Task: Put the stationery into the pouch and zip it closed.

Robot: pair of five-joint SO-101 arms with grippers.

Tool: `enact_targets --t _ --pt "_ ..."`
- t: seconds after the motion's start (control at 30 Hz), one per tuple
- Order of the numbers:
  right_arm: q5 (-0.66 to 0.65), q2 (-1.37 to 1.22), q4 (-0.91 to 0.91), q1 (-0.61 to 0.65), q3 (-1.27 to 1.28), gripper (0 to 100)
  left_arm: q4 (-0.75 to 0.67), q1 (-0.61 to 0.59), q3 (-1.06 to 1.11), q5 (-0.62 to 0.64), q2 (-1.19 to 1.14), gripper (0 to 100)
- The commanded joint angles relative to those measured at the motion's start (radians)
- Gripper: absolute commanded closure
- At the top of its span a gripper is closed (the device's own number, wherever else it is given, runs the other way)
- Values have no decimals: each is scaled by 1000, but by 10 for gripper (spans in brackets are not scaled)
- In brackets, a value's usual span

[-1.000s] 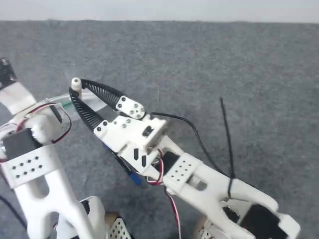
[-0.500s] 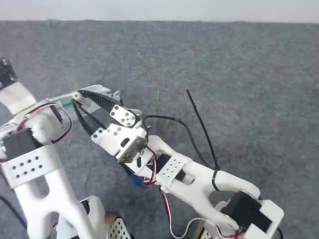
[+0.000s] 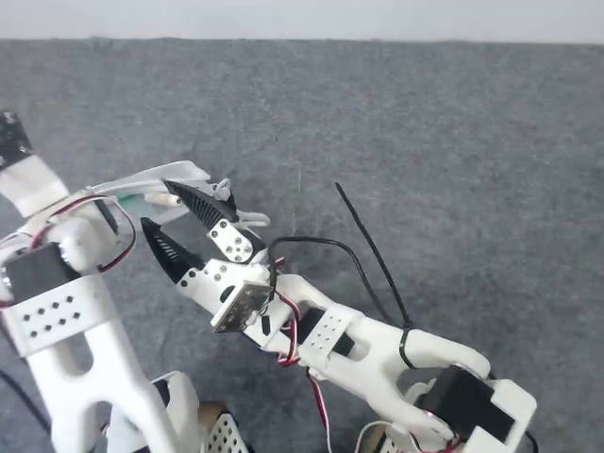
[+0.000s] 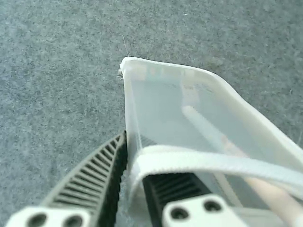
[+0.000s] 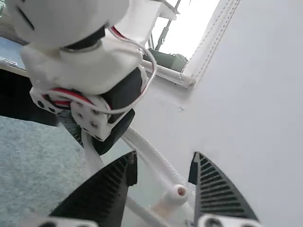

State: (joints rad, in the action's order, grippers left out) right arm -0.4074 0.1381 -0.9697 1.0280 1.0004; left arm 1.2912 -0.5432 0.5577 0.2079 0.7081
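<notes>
Pouch (image 4: 189, 109) looks light, thin and floppy, so its stiffer zipper rim (image 4: 213, 161) seems the best hold; left tool (image 4: 135, 158) pinches it there, right tool (image 5: 163, 163) stands released.

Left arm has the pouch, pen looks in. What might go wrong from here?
1. The left pincer holds the pouch by one edge of its mouth alone; a bump may pull it loose.
2. The right pincer is open with the pen lying between its jaws; withdrawing could drag it out or snag the rim.
</notes>
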Motion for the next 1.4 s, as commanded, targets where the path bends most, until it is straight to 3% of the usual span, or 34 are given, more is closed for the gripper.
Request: enact_targets --t 0.0,0.13,0.33,0.73,1.13,1.37 --pt "-8 176 153 8 9 835 -37 0 -10 15 0 991" --pt "3 375 420 8 21 835 -51 -64 -10 44 0 991" --pt "133 605 791 4 -5 839 -52 -94 -12 57 2 991" --pt "425 645 1311 -42 -98 839 -64 -106 -12 92 2 991" --pt "434 257 1383 -58 -262 839 -133 -293 -16 123 2 991" --pt "434 -19 1417 -107 -439 840 -132 -299 -16 123 2 991"
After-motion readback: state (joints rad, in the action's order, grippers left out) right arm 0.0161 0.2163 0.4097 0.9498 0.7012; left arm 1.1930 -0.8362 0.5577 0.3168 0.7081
